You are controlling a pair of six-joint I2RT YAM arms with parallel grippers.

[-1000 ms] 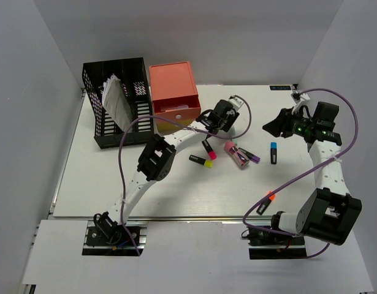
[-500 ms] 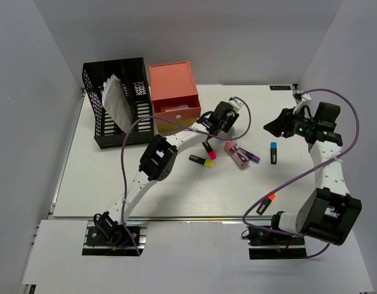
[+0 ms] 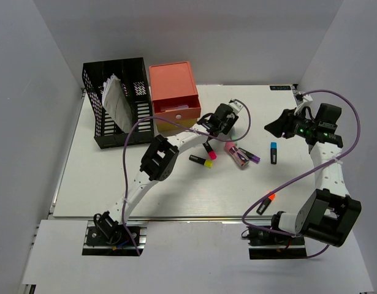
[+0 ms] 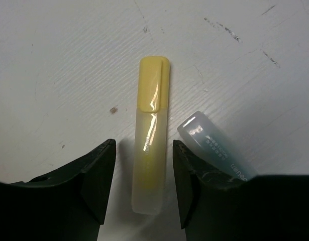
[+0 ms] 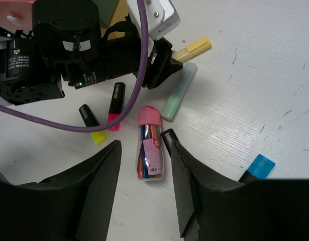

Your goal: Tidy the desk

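Reaching down, left gripper (image 4: 143,150) straddles yellow highlighter (image 4: 153,100), jaws parted; right gripper (image 5: 142,140) hovers parted, empty.

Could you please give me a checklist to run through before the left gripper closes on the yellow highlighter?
1. Opening of the left gripper: ok, open.
2. Target placement: ok; the yellow plastic highlighter lies flat on the white desk, lengthwise between the fingers.
3. Neighbours clear of the fingers: not ok; the pale mint translucent marker runs under one finger's tip.
4. Finger height above the desk: cannot tell.
5. Other arm out of the way: ok; the right gripper is open, apart from the left gripper, above the pink-capped clear tube of pens.
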